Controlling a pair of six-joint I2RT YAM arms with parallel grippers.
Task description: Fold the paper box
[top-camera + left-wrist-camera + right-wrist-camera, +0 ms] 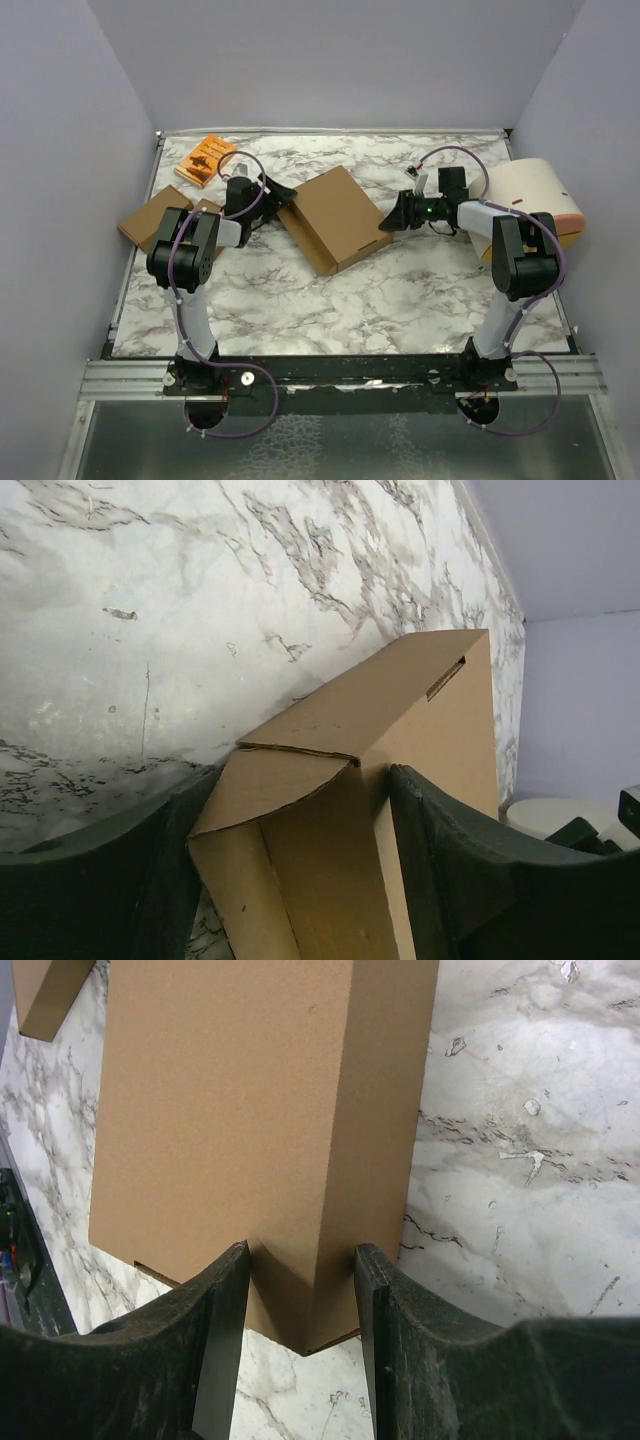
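One paper box (335, 218), right hand (302, 1255) tight on a corner, left hand (300, 775) around another, grip unclear.

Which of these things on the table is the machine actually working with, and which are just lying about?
In the job: paper box, left hand and right hand at its corners.
Lying about: orange book, small cardboard box at the left edge, cream rounded object at the right.

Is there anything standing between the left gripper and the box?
Nothing visible does. One corner of the box lies between the fingers of the left gripper, so no other thing separates them. The right gripper is closed on the opposite corner.
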